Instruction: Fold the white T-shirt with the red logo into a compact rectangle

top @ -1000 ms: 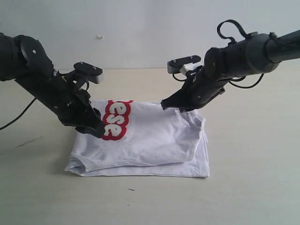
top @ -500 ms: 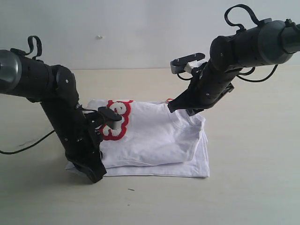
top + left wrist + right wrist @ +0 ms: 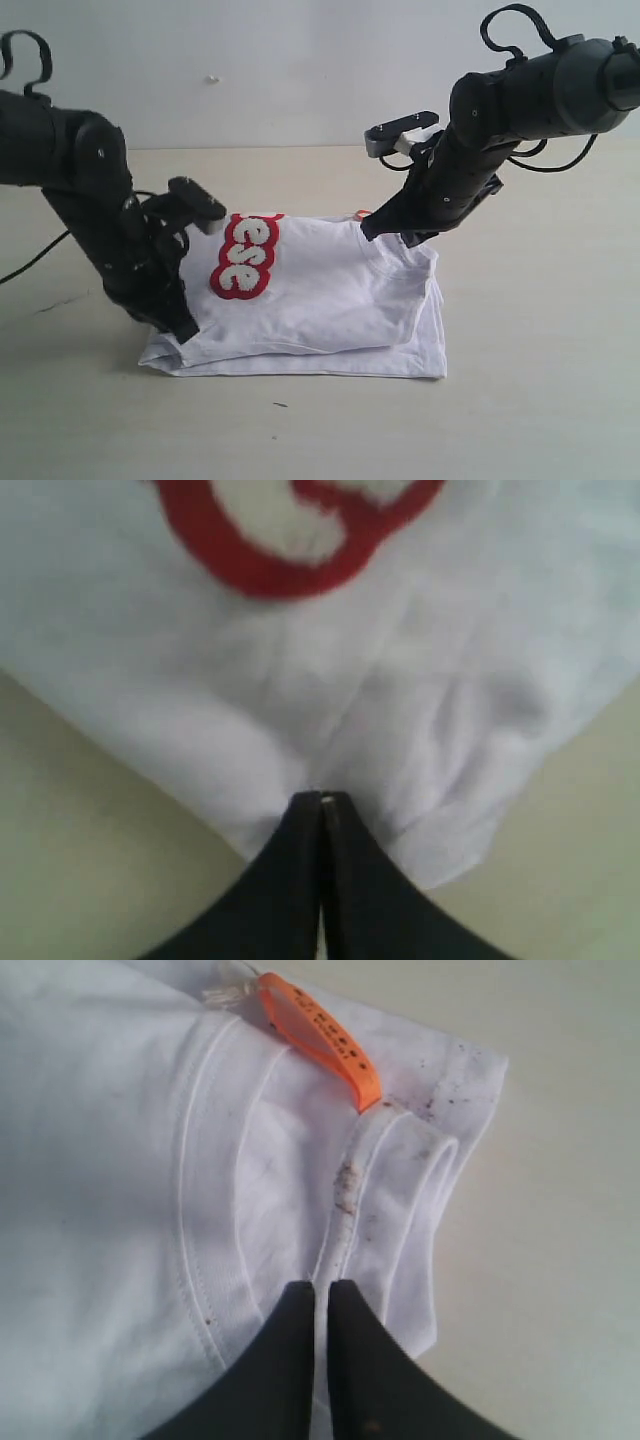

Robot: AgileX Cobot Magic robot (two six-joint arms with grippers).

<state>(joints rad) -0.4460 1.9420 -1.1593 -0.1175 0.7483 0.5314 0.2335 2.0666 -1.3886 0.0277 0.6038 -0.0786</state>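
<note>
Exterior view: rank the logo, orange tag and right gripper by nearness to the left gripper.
1. Logo, just up the shirt from the left gripper.
2. Orange tag and right gripper, both at the far collar: too close to call.

Soft matt cloth on white T-shirt, fuzzy pile on red logo; table smooth matt, prob. laminate.

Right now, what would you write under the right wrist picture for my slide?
The right gripper shut just above the white T-shirt at its smudged collar, near the orange neck tag.
</note>
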